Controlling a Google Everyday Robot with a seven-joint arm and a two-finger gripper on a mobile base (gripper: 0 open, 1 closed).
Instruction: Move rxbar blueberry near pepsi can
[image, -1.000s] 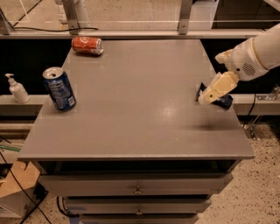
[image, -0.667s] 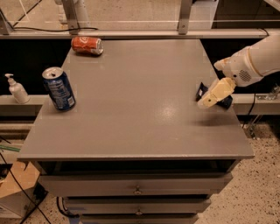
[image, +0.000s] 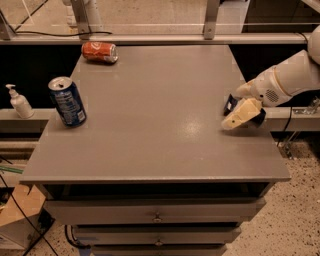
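A soap bottle (image: 20, 102) stands off the counter's (image: 160, 150) left side. The pepsi can (image: 67, 101) stands upright near the left edge, and an orange-red can (image: 100, 52) lies at the far corner. At the right edge, the gripper (image: 239, 115) sits over the rxbar blueberry (image: 230, 104). Whether it is clamped on the bar cannot be told.

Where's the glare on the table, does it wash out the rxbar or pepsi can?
Camera view: a sheen lies on the table right of centre, left of the gripper at the right edge. It reaches neither the rxbar, partly covered by the gripper, nor the pepsi can at left.
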